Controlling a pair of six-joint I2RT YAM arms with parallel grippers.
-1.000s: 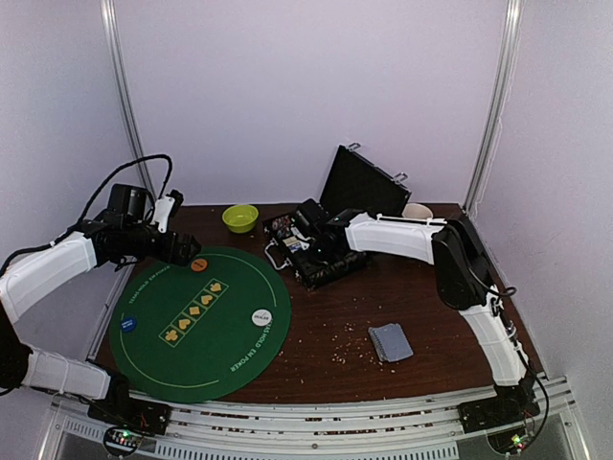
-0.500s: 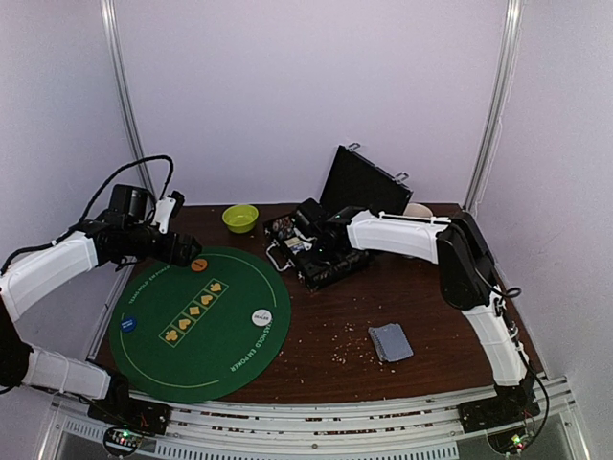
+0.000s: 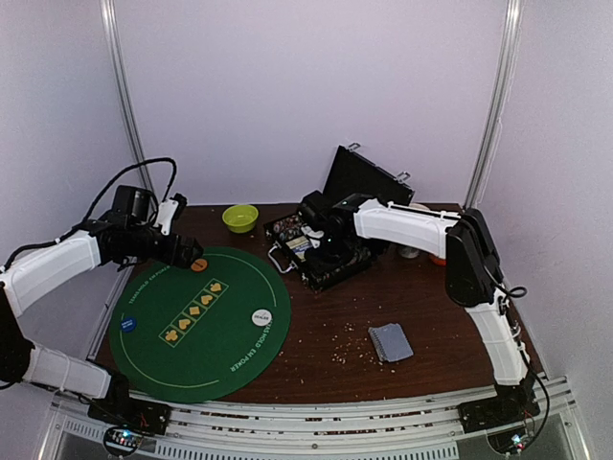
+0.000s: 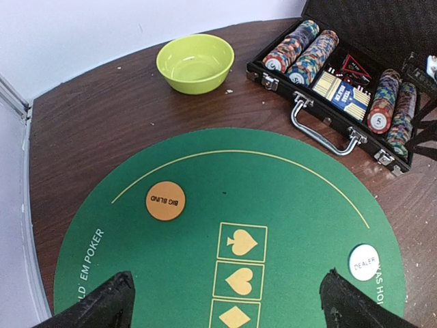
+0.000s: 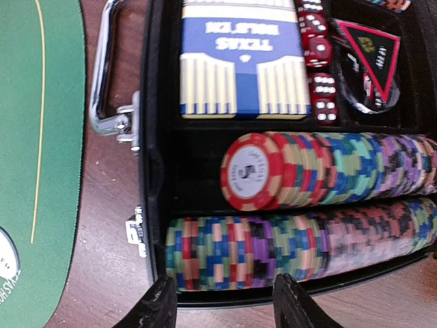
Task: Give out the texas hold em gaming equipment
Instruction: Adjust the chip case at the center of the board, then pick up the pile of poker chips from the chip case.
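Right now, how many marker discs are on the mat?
3 on the green mat: orange big-blind disc far edge, blue disc left edge, white dealer disc right side. None appears hidden.

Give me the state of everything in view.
Case: open, lid raised.
Chip rows: stowed in the case.
Left gripper: open, empty, above the mat.
Right gripper: open, empty, over the chip rows.
Lime bowl: upright, empty.
Dealer disc: flat on the mat.
Big blind disc: flat on the mat.
Card stack: face down, off the mat.

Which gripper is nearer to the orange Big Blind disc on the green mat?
Left. The left gripper hovers close by the disc; the right gripper is away over the chip case.
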